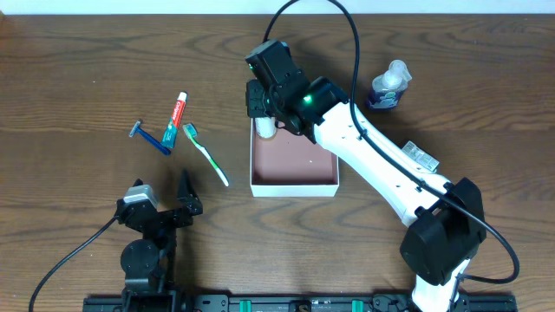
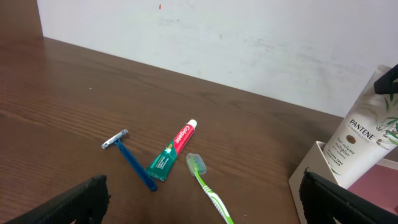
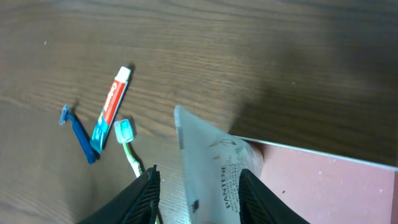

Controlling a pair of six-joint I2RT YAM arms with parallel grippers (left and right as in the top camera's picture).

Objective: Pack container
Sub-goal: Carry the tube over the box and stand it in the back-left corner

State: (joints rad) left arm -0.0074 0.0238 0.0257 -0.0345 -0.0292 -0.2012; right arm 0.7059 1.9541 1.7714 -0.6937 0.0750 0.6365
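The container [image 1: 295, 186] is a shallow white-walled box with a reddish-brown floor at the table's middle; it also shows in the left wrist view [image 2: 309, 169] and the right wrist view [image 3: 323, 180]. A white Pantene tube [image 1: 265, 128] stands tilted in its far-left corner [image 2: 364, 146] [image 3: 217, 168]. My right gripper [image 1: 264, 108] [image 3: 196, 193] is above it, jaws open around the tube with a gap on the left side. My left gripper [image 1: 163, 198] [image 2: 202, 205] is open and empty near the front left.
A red-and-green toothpaste tube [image 1: 176, 117] [image 2: 173, 151], a blue razor [image 1: 152, 137] [image 2: 130, 160] and a green toothbrush [image 1: 206, 154] [image 2: 205, 183] lie left of the container. A small bottle [image 1: 388, 87] stands at the back right. A small packet [image 1: 421, 156] lies beside the right arm.
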